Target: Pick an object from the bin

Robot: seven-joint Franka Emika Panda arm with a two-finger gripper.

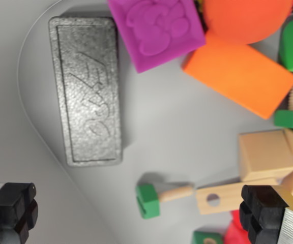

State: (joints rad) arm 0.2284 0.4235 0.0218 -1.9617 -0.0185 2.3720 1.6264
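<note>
Gripper (141, 213) fingers frame the bottom corners, jaws wide apart and empty, ready to straddle. Between them lies the green-headed peg (159, 197), a likely pick; bin (187, 127) floor centre.

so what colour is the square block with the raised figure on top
Purple block, a magenta shade, seen clearly in the wrist view.
</note>
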